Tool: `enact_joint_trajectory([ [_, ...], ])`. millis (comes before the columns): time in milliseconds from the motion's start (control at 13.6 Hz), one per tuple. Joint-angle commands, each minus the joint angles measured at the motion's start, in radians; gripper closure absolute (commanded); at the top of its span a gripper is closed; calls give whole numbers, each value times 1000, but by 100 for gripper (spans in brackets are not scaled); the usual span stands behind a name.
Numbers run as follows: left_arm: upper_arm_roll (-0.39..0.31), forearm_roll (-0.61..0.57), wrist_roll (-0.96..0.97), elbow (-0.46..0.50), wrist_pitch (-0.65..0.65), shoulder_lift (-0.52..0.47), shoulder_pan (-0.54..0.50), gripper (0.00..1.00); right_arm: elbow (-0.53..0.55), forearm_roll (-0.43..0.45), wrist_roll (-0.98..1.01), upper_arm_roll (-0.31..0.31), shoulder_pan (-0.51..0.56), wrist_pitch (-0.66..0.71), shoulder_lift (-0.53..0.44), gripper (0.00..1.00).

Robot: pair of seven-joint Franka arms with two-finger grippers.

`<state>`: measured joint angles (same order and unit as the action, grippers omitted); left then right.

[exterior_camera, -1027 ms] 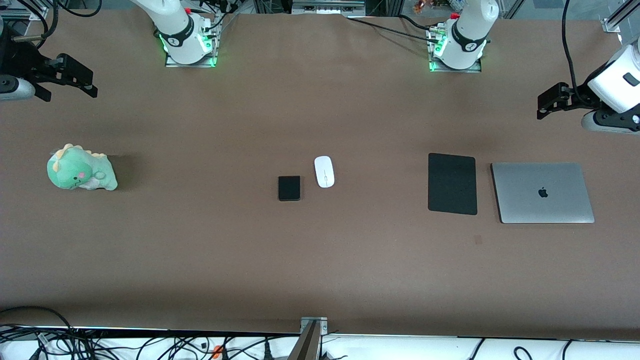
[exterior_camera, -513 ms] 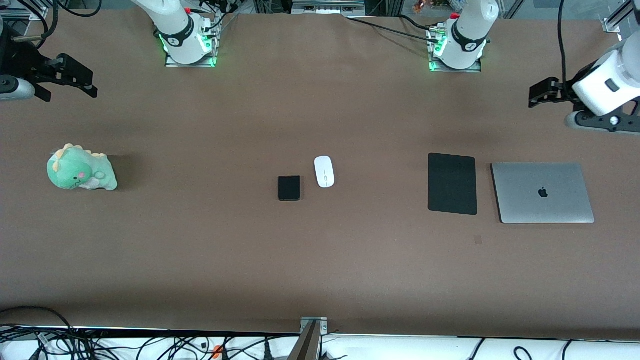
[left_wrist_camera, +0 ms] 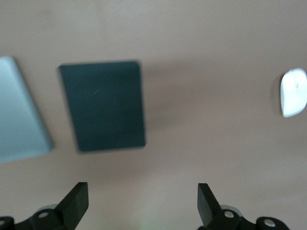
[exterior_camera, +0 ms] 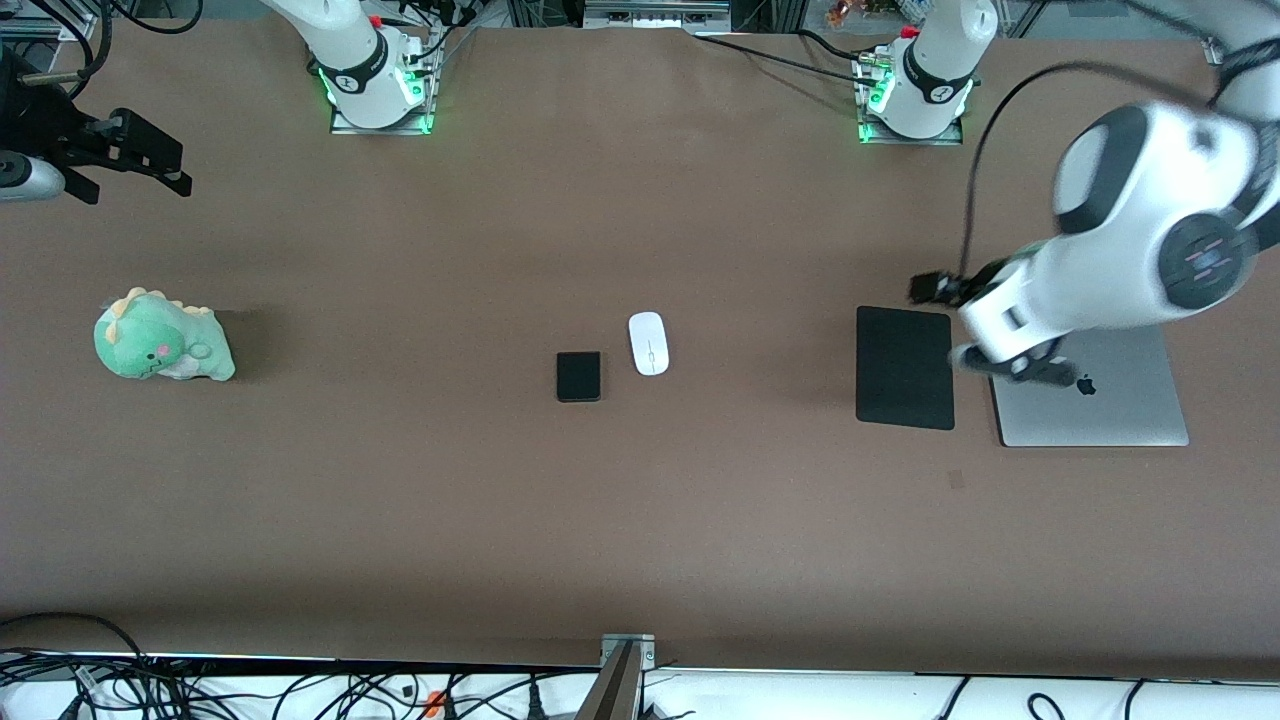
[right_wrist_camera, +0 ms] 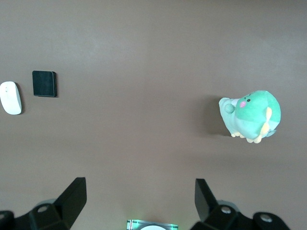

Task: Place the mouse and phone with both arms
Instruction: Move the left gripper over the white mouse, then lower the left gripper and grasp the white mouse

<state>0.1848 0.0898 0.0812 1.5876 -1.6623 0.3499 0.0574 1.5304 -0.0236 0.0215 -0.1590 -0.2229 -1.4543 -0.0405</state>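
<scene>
The white mouse (exterior_camera: 648, 343) lies mid-table, with the small black phone (exterior_camera: 579, 376) beside it, slightly nearer the front camera. My left gripper (exterior_camera: 930, 289) is up in the air over the edge of the black pad (exterior_camera: 904, 380), open and empty. In the left wrist view its gripper (left_wrist_camera: 141, 202) has wide-apart fingers (left_wrist_camera: 76, 205), with the pad (left_wrist_camera: 103, 105) and the mouse (left_wrist_camera: 293, 92) ahead. My right gripper (exterior_camera: 178, 165) hangs open and empty over the right arm's end of the table. The right wrist view shows that gripper (right_wrist_camera: 139, 196), the mouse (right_wrist_camera: 10, 97) and the phone (right_wrist_camera: 44, 83).
A closed silver laptop (exterior_camera: 1100, 410) lies beside the pad at the left arm's end; it also shows in the left wrist view (left_wrist_camera: 19, 115). A green plush dinosaur (exterior_camera: 160, 337) sits at the right arm's end and shows in the right wrist view (right_wrist_camera: 252, 116).
My left arm has swung in from the table's end and now hangs over the pad and laptop. The right arm has barely moved. Mouse and phone have not moved.
</scene>
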Motion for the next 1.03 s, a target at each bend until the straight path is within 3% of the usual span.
enact_joint_trajectory([
  [0,10,13,150,-37,-124,85,97,0,-1,-18,15,7,0,-18,5,0],
  [513,-7,-5,675,-47,-621,323,455,0,1,-24,18,9,-1,-34,13,0],
  [953,-15,-220,806,-63,-749,438,564,0,1,-24,18,7,-1,-29,7,0],
])
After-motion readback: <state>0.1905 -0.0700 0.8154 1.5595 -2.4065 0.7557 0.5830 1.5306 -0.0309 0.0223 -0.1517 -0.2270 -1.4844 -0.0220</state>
